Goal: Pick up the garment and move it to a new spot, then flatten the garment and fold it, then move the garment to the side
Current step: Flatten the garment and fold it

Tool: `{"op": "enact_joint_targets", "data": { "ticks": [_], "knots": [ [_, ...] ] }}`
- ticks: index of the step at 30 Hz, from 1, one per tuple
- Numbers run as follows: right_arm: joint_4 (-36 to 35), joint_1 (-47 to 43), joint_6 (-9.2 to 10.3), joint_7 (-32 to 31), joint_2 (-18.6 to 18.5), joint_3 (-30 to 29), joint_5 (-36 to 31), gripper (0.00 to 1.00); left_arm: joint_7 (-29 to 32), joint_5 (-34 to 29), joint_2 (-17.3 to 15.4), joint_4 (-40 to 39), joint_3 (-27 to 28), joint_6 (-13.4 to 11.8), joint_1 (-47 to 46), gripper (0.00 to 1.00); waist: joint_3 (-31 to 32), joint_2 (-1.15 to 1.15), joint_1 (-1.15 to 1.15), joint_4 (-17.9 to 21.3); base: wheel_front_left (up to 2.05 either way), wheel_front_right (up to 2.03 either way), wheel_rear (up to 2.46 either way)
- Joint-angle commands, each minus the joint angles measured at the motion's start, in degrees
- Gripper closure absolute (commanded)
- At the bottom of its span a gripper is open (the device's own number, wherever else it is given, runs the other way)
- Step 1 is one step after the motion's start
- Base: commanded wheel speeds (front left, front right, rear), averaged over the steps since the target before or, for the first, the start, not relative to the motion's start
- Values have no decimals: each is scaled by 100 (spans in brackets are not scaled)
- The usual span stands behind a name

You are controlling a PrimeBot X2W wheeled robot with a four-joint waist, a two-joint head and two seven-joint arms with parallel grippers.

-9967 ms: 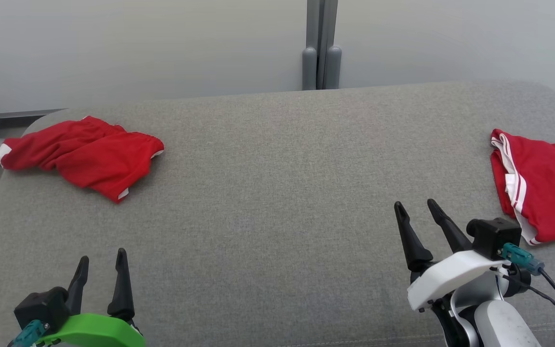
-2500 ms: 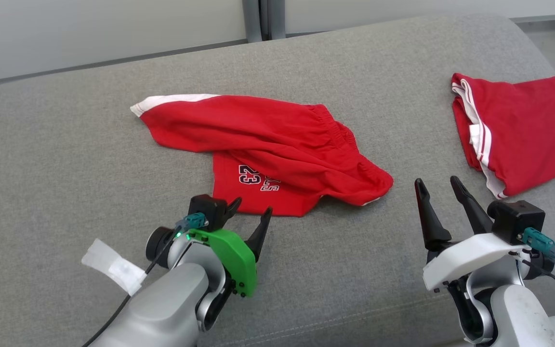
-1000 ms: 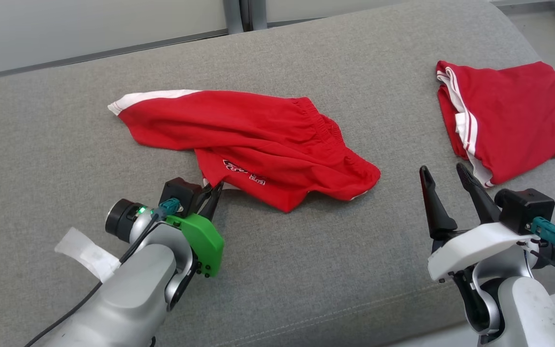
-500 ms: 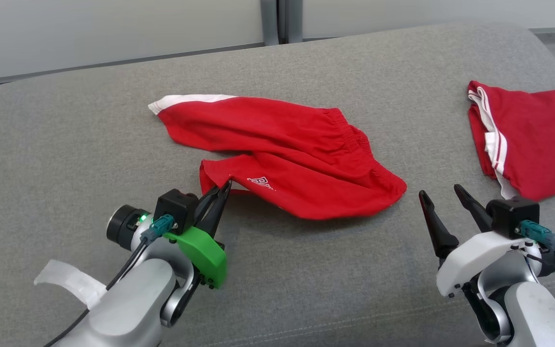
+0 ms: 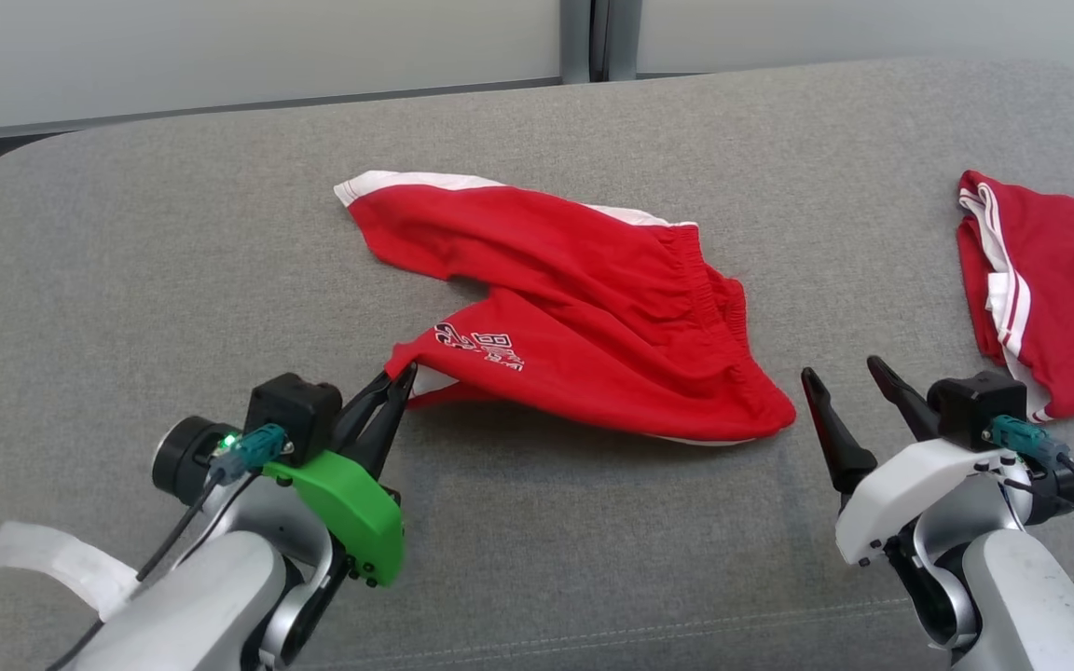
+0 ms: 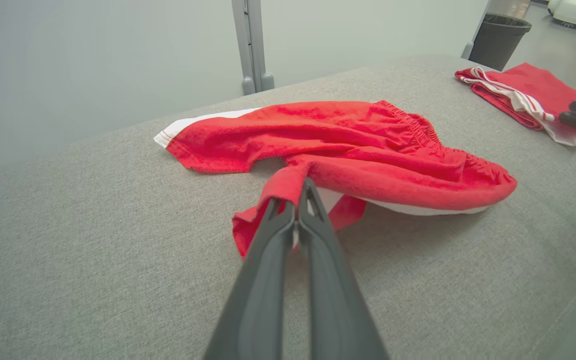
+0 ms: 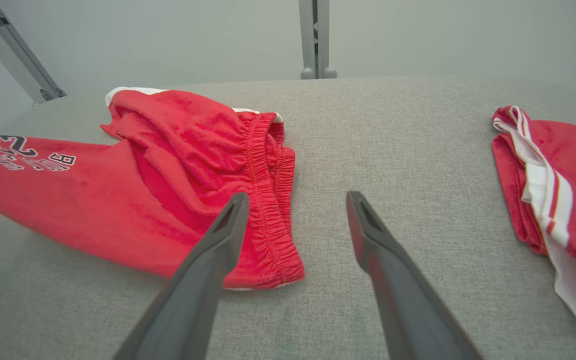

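Here, the crumpled red shorts [image 5: 593,317] with white trim and a black-and-white print lie near the middle of the grey fabric-covered worktop [image 5: 173,280]. The left gripper [image 5: 402,373] has its jaws clamped on a hem corner of the near leg, which is raised a little off the surface. The right gripper [image 5: 839,367] hovers just beside the elastic waistband end, jaws spread wide and empty. A folded red-and-white garment [image 5: 1059,298] lies at the far right.
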State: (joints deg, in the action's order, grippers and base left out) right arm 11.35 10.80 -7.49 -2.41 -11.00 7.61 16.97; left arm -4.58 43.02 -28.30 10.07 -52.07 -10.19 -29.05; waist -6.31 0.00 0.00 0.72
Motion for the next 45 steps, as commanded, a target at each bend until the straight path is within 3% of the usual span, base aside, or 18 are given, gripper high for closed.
{"op": "enact_joint_targets", "data": {
  "ticks": [1,5,9,20,28,32,33,34,35,45],
  "knots": [
    [16,42,1,49,9,12,28,0,126,45,-130,-191,43,-70,59,100,-20,0,0,51,0,0,0],
    [14,112,1,99,4,44,57,0,746,185,-508,-782,85,-116,-124,100,-85,0,0,205,0,0,0],
    [-36,196,1,129,21,69,61,0,1308,441,-674,-748,145,143,-494,100,-217,0,0,415,0,0,0],
    [-254,632,1,311,157,230,67,0,2020,1023,-737,1155,634,722,-1741,100,-785,0,0,1309,0,0,0],
    [-403,1032,1,484,299,270,85,0,2233,1175,-1119,2305,907,775,-2184,100,-1355,0,0,1896,0,0,0],
    [-408,1105,1,552,352,342,81,0,2014,1216,-1069,2728,1012,780,-2272,99,-1528,0,0,1966,0,0,0],
    [-398,1118,1,557,355,369,88,0,1936,1217,-1035,2800,1024,793,-2264,75,-1540,0,0,1957,0,0,0],
    [-387,1137,1,565,351,386,92,0,1869,1208,-1007,2868,1023,808,-2256,33,-1546,0,0,1940,0,0,0],
    [-372,1153,1,555,347,410,98,0,1808,1195,-974,2914,1012,833,-2245,0,-1545,0,0,1914,0,0,0],
    [-258,1168,1,497,157,733,115,0,1672,1031,-1020,3165,828,1255,-2375,0,-1217,0,0,1413,0,0,0]
  ]
}}
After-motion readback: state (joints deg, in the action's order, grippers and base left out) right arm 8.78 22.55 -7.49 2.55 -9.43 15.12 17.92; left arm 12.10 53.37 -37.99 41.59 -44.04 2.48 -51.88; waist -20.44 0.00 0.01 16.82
